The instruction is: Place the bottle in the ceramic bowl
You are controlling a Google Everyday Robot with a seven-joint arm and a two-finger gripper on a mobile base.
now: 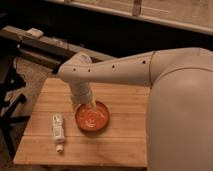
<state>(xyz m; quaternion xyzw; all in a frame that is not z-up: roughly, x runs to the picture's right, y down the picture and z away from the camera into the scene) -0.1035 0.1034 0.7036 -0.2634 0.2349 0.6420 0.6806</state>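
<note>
Nothing done yet: the bottle [58, 131] lies flat on the desk [125, 147], near the left edge toward the front-left corner, cap pointing at the front edge.
Bowl: the ceramic bowl [96, 121] sits mid-desk, just right of the bottle, apart from it, and looks empty.
Gripper: the gripper [89, 104] hangs over the bowl's back rim, carrying nothing visible; it is partly open.
Left to do: probably everything (reach, grasp, lift, set in the bowl).
Surface: pale wooden planks.
Room: dim, with a dark bench [45, 46] beyond the back edge.
</note>
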